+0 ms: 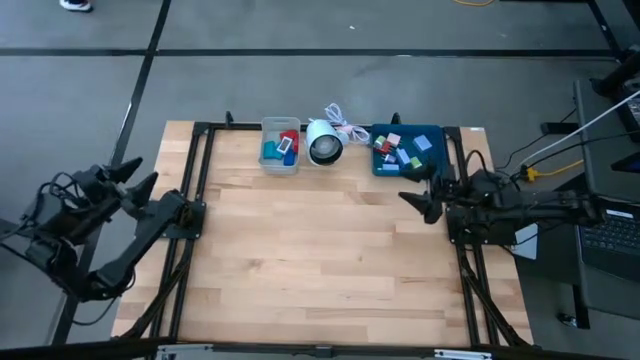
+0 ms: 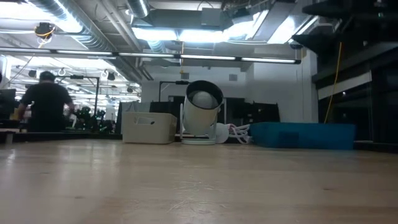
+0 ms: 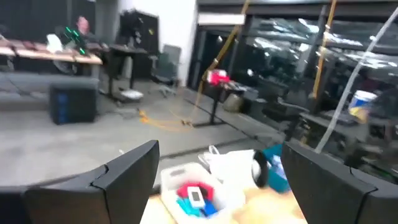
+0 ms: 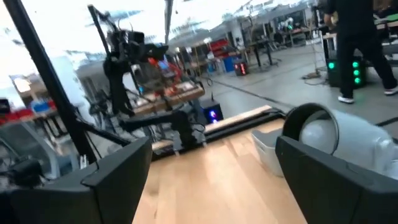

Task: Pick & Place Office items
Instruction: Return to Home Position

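Observation:
The office items are small red, blue, light-blue and white pieces. Some lie in the white bin (image 1: 280, 146) at the table's far edge, and several lie in the blue tray (image 1: 407, 150) to its right. My left gripper (image 1: 138, 176) is open and empty, off the table's left edge. Its wrist view shows the bin (image 3: 198, 188) with a red, a white and blue pieces ahead of it. My right gripper (image 1: 420, 196) is open and empty, above the table's right side, near the tray's near edge. Only my left gripper is outside the low view.
A white round black-faced object (image 1: 323, 142) with a coiled cord (image 1: 345, 125) stands between bin and tray; it also shows in the low view (image 2: 202, 118) and the right wrist view (image 4: 336, 138). Bare wood lies in the table's middle and near part. A person (image 2: 43, 102) stands in the room behind.

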Motion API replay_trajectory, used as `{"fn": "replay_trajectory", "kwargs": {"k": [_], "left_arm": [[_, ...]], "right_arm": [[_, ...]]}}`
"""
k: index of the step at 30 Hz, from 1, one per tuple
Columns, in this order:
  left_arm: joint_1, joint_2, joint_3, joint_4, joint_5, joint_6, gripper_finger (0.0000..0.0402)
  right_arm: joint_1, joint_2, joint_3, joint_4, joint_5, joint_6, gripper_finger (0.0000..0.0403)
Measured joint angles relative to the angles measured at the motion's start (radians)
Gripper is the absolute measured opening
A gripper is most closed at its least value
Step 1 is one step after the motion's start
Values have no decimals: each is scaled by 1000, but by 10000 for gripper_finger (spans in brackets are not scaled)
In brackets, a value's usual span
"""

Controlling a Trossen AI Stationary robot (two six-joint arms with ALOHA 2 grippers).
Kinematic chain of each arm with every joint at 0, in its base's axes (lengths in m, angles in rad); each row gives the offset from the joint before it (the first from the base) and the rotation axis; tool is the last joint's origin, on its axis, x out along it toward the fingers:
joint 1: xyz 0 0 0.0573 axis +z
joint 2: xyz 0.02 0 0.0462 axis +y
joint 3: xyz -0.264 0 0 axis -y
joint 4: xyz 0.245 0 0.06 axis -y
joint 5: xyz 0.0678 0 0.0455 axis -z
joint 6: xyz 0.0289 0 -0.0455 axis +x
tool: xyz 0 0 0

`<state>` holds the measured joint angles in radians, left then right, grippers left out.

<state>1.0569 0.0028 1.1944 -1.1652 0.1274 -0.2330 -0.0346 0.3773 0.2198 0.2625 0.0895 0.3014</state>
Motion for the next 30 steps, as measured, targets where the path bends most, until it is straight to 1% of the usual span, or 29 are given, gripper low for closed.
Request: {"fn": "replay_trajectory", "kwargs": {"k": [2,4,6,8,11,15,16,18,20,22,26,30], "left_arm": [[32,0,-25,48,-4,16,331],[64,1,-59,76,-37,44,331],[90,1,-98,140,-53,71,331],[104,1,-160,206,-47,73,331],[114,0,-276,361,3,63,331],[124,0,-489,629,119,24,331],[124,0,-540,693,138,15,331],[124,0,-626,781,139,3,331],[123,0,-688,819,132,6,331],[123,0,-734,824,126,15,331],[123,-1,-794,806,121,68,331],[123,-1,-886,901,61,79,331]], "right_arm": [[6,-1,-68,98,0,9,348],[9,-1,-118,170,0,5,348],[8,-1,-148,215,6,-1,348],[8,-1,-164,223,22,-6,348],[8,-1,-180,225,27,-9,348],[8,0,-191,224,30,2,348],[8,0,-194,226,30,1,348],[8,0,-204,217,55,-7,348],[8,1,-205,180,109,-21,348],[8,3,-205,163,157,-25,348],[8,4,-205,137,154,-22,348],[8,4,-205,73,157,17,348]]}}
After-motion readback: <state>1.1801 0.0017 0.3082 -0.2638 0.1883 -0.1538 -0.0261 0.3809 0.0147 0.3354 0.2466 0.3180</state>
